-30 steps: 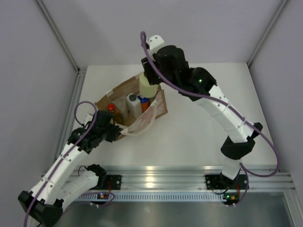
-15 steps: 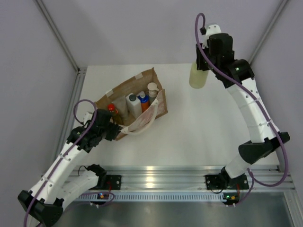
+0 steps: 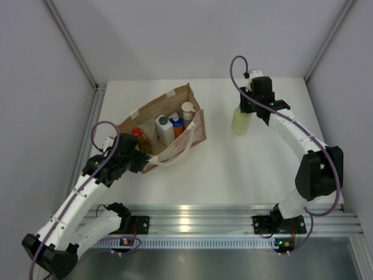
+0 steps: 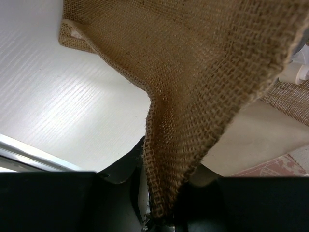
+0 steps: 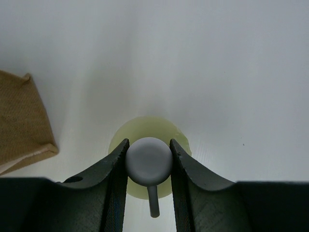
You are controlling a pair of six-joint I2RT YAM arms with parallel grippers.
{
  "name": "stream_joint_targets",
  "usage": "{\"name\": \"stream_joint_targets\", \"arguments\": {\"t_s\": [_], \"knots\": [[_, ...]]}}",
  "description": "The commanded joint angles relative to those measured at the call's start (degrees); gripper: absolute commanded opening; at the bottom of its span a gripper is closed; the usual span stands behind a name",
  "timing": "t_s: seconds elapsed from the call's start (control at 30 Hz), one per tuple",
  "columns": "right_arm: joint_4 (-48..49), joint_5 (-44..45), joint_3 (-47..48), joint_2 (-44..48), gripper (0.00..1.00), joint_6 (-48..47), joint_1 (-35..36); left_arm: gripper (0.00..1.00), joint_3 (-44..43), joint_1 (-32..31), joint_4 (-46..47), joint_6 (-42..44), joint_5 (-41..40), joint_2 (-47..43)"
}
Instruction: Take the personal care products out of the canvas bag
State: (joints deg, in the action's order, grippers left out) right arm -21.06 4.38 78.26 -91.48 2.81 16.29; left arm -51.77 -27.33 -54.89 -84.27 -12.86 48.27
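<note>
The brown canvas bag stands open at the left of the table, and its weave fills the left wrist view. Inside it stand a yellow bottle with a red cap, a white bottle, a blue-orange bottle and a white-topped one. My left gripper is shut on the bag's near edge. To the right, my right gripper is shut on the grey pump head of a pale yellow-green bottle, which hangs upright low over the table.
Off-white webbing handles droop over the bag's front. White table spreads right of the bag. Grey walls enclose three sides, and a metal rail runs along the near edge.
My right arm has lifted the pale yellow-green bottle out of the bag, swung it right and lowered it toward the table. The left gripper and bag have not moved.
</note>
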Motion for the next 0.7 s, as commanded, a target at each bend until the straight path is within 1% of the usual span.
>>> {"name": "stream_joint_targets", "arguments": {"t_s": [0.0, 0.23, 0.27, 0.3, 0.33, 0.37, 0.4, 0.43, 0.47, 0.57, 0.63, 0.67], "knots": [[23.7, -3.3, -1.3, 1.1, 0.0, 1.1, -0.9, 0.26, -2.0, 0.0, -2.2, 1.0, -0.1, 0.2], [22.1, -1.6, -2.1, -2.7, 0.0, 0.3, -0.2, 0.26, -2.4, 0.0, -2.2, 1.0, -0.7, 0.0], [21.5, -0.7, -2.2, -3.0, 0.05, -0.1, 0.1, 0.26, -2.4, 0.0, -2.2, 1.1, -0.8, -0.2], [21.2, -0.5, -2.4, -3.0, 0.16, -0.3, 0.3, 0.26, -2.2, 0.0, -2.2, 1.1, -0.9, -0.4], [21.1, -0.3, -2.2, -3.0, 0.52, -0.6, 0.7, 0.26, -1.9, 0.0, -2.2, 1.1, -1.2, -0.5], [19.4, 0.4, -1.9, -3.2, 0.58, -0.8, 0.9, 0.26, -1.8, -0.1, -2.2, 1.0, -1.3, -0.5], [17.5, 0.9, -0.9, -3.2, 0.61, -0.9, 1.1, 0.26, -1.7, -0.1, -2.2, 1.0, -1.4, -0.6], [16.4, 1.2, -0.4, -3.2, 0.67, -0.8, 1.3, 0.26, -1.5, 0.0, -2.1, 1.0, -1.4, -0.6], [15.6, 1.5, 0.0, -3.1, 0.7, -0.7, 1.3, 0.26, -1.4, -0.1, -2.2, 1.1, -1.4, -0.7], [12.0, 1.6, 3.0, -1.6, 0.73, 0.3, 1.5, 0.26, -1.4, 0.0, -2.2, 1.1, -1.3, -0.5], [8.1, 1.3, 7.4, 0.4, 0.73, 2.3, 2.4, 0.26, -1.4, 0.0, -2.2, 1.4, -1.2, -0.3], [6.9, -0.9, 8.9, 1.0, 0.73, 3.0, 3.1, 0.26, -1.5, -0.1, -2.1, 1.6, -1.1, -0.4]]}}
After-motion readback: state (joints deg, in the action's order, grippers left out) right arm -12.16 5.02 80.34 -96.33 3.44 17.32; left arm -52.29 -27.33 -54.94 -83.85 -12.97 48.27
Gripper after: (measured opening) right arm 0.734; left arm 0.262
